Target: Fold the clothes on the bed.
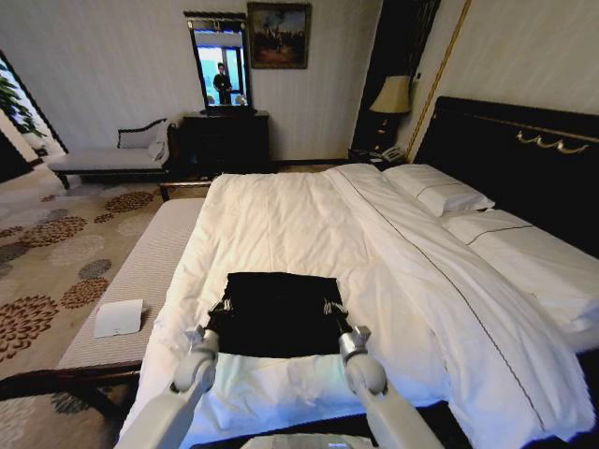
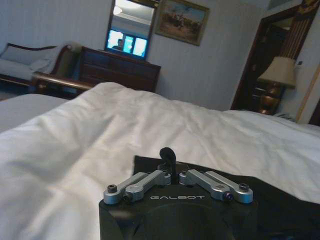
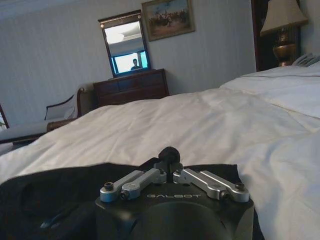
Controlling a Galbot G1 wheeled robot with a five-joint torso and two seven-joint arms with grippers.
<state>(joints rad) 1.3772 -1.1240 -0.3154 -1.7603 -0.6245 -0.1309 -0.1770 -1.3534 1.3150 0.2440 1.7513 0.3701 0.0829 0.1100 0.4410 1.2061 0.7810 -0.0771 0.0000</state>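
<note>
One soft black T-shirt [image 1: 279, 313] lies squarely folded on the smooth white bed [image 1: 281, 224].

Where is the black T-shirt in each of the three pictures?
Head view: the black T-shirt lies flat on the white bed, near its foot, between the two arms.
Left wrist view: the shirt is dark cloth right under the left claw.
Right wrist view: it spreads under the right claw.
Shared landmark: the wall mirror.
</note>
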